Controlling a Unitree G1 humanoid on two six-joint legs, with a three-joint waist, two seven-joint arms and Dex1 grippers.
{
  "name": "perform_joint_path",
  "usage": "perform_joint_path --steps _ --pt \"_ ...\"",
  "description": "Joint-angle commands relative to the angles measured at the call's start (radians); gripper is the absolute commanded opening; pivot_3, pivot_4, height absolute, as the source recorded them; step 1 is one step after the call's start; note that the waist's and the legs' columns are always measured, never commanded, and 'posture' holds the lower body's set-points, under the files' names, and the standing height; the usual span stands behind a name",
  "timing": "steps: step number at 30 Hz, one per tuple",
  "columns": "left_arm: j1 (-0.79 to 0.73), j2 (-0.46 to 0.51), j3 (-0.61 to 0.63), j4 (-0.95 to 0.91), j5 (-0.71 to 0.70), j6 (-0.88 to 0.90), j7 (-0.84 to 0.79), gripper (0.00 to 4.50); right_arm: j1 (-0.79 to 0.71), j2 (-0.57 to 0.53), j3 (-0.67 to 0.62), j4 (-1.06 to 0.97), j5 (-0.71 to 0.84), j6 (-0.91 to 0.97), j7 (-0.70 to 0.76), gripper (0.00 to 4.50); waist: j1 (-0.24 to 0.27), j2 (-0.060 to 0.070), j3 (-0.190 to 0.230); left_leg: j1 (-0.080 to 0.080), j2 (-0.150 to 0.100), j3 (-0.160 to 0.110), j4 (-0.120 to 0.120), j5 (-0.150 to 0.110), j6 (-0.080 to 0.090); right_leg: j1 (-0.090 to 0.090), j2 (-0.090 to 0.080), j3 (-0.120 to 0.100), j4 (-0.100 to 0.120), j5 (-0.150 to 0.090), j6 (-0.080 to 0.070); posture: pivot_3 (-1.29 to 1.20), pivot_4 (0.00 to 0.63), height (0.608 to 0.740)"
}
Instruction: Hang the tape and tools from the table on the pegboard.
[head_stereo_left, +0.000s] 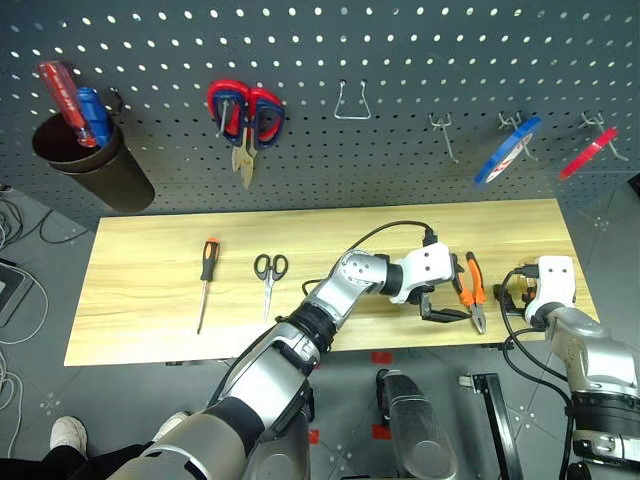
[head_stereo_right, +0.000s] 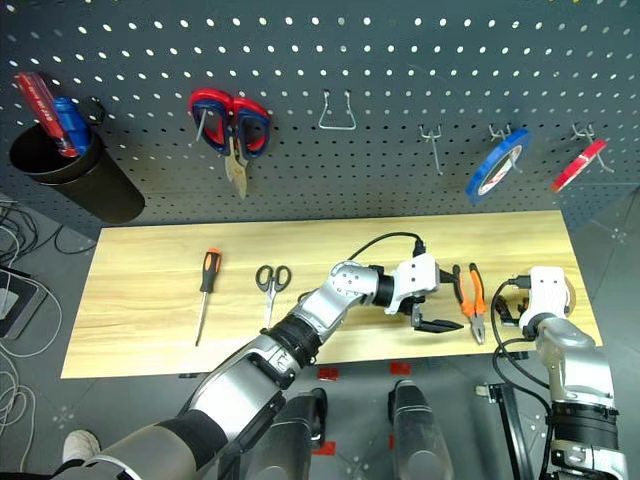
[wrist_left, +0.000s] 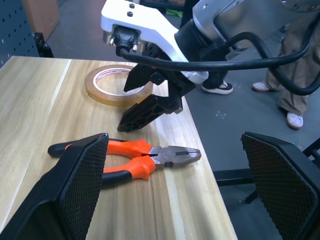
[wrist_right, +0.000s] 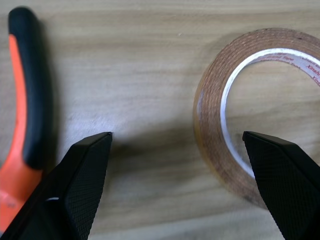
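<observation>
Pale grained wood counter (head_stereo_left: 150, 290), its near edge partly hidden by the robot's arms. Tape (wrist_left: 118, 85), tan glossy ring, lies flat at the counter's right end, mostly hidden under right hand (head_stereo_left: 522, 300) in head views; rim cut off in right wrist view. Right hand wide open, empty, fingers w/ meshed pads either side of tape's edge. Left hand (head_stereo_left: 445, 312) wide open, empty, just beside pliers (head_stereo_left: 472, 290), which lie flat, orange/black grips, steel nose. Scissors (head_stereo_left: 270, 272) & screwdriver (head_stereo_left: 206, 275) lie left, well apart. Pegboard (head_stereo_left: 400, 60) dark, perforated; hooks thin wire, hard to make out.
</observation>
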Motion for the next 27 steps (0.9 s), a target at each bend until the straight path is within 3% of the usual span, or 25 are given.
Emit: perform_joint_path --steps 1,6,9,19,20,27 --pt "-0.009 -0.023 0.015 0.015 0.013 -0.048 -0.019 4.47 -0.018 -0.026 -0.036 0.053 -0.004 -0.044 -0.007 4.50 0.001 0.000 0.003 0.000 0.000 0.000 0.000 0.000 0.000 0.000 0.000 0.000 0.000 0.000 0.000 -0.07 0.485 0.740" --pt "-0.010 -0.023 0.032 0.025 0.023 -0.061 -0.033 4.47 -0.047 -0.013 -0.055 0.101 0.026 -0.033 -0.005 4.50 0.002 -0.002 0.008 0.000 0.001 0.001 0.000 0.000 0.000 0.000 0.000 0.000 0.000 0.000 0.000 -0.06 0.489 0.740" --pt "-0.012 -0.023 0.039 0.030 0.028 -0.064 -0.039 4.50 -0.061 0.016 -0.093 0.110 0.069 0.015 -0.012 3.91 0.003 -0.004 0.008 0.000 0.001 0.001 0.000 0.000 0.000 0.000 0.000 0.000 0.000 0.000 0.001 -0.05 0.483 0.740" --pt "-0.032 -0.040 0.062 0.054 0.047 -0.083 -0.038 4.50 -0.072 0.023 -0.106 0.128 0.084 0.044 -0.039 0.59 0.004 -0.004 0.009 0.000 0.001 0.001 0.000 0.000 0.000 0.000 0.000 -0.001 -0.001 0.000 0.001 -0.05 0.473 0.740" --pt "-0.033 -0.041 0.065 0.059 0.050 -0.088 -0.034 4.50 -0.069 0.017 -0.095 0.132 0.073 0.031 -0.036 0.42 0.004 -0.004 0.009 0.000 0.001 0.000 0.000 0.000 0.000 0.000 0.000 -0.001 -0.001 0.000 0.001 -0.05 0.469 0.740" --pt "-0.034 -0.031 0.086 0.034 0.038 -0.078 -0.046 4.50 0.040 -0.040 0.018 0.018 -0.037 -0.082 -0.024 0.42 0.007 -0.003 0.007 0.000 0.001 0.000 0.000 0.003 -0.005 0.000 0.000 -0.001 -0.001 0.000 0.001 -0.06 0.412 0.740"
